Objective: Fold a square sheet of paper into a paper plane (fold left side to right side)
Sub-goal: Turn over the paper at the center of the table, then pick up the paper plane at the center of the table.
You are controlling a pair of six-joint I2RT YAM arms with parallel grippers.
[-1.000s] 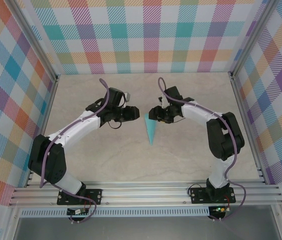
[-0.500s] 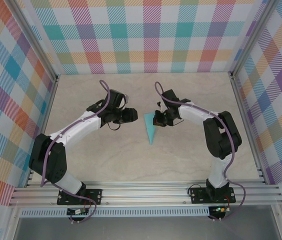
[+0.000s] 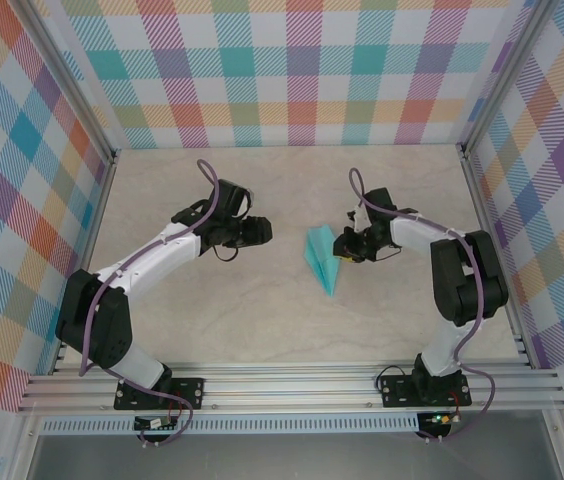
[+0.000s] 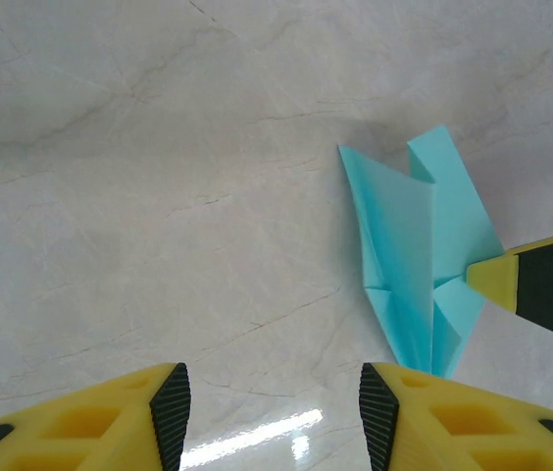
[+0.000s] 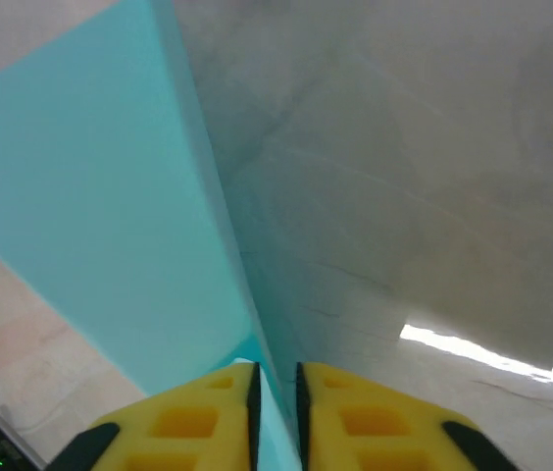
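Just right of centre, plane (image 3: 322, 262): folded dart, tip toward the near side, flaps sprung apart.
Right gripper (image 3: 341, 247): clamped on the plane's right edge, a thin bite.
Left gripper (image 3: 261, 231): jaws apart, empty, well left of the plane.
Slip risk: paper could slide or tear from my narrow pinch if I pull sideways.
Crease risk: flaps may spring wider, since nothing presses them flat.

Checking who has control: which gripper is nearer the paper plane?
Right. The right gripper is clamped on the paper plane; the left gripper hangs open, apart from it, to its left.
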